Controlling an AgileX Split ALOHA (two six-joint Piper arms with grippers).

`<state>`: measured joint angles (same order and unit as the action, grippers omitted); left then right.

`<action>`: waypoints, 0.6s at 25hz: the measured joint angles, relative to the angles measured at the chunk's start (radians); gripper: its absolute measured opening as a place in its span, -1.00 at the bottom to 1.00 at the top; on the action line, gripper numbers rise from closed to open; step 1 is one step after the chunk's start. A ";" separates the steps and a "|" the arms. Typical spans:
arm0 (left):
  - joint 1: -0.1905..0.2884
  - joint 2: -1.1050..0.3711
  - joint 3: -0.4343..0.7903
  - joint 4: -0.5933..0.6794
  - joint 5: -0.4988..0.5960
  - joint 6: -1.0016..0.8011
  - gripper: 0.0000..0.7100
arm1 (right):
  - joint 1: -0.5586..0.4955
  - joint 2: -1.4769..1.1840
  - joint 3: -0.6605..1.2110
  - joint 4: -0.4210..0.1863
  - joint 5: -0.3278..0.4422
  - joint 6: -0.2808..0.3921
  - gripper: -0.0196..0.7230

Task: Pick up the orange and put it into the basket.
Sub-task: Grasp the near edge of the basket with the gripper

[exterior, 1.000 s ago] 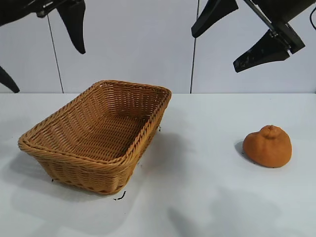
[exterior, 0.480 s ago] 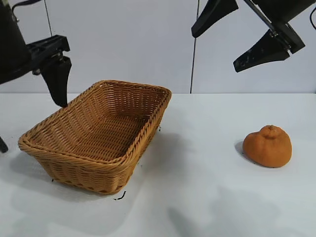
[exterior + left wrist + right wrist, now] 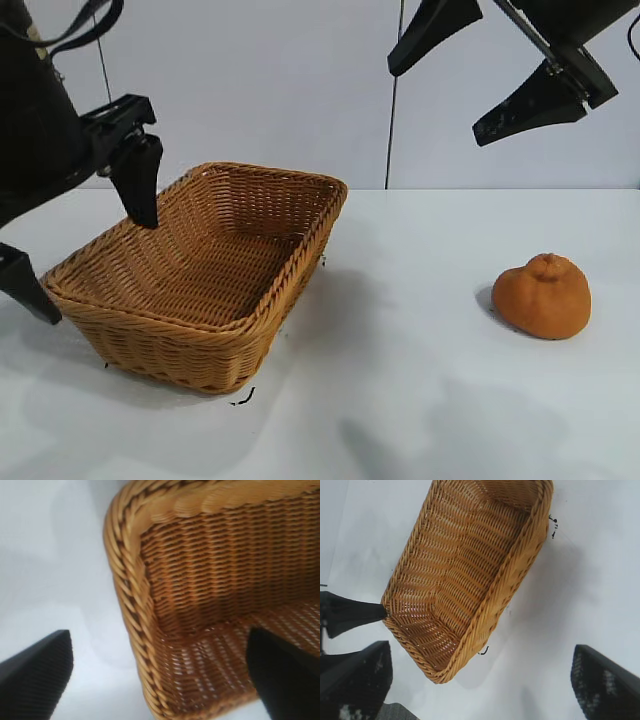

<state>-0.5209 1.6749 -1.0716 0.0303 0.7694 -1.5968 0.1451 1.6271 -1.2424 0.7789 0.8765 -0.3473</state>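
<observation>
My left tool (image 3: 88,250), wide, straddles the basket (image 3: 200,270) rim at left; my right tool (image 3: 480,75), wide, hangs high; orange (image 3: 542,296) on counter (image 3: 400,400), right.

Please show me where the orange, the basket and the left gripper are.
orange (image 3: 543,297): exterior view, middle of the fruit.
basket (image 3: 300,255): exterior view, braided rim on its right side.
left gripper (image 3: 85,240): exterior view, midway between the open fingertips.
</observation>
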 joint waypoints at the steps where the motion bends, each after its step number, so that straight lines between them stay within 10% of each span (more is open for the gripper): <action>1: 0.000 0.009 0.000 0.001 0.000 -0.001 0.90 | 0.000 0.000 0.000 0.000 0.000 0.000 0.93; 15: 0.000 0.205 0.000 -0.011 -0.129 -0.008 0.90 | 0.000 0.000 0.000 0.000 -0.004 0.000 0.93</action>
<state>-0.5209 1.8796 -1.0716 0.0196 0.6408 -1.6048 0.1451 1.6271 -1.2424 0.7789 0.8728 -0.3473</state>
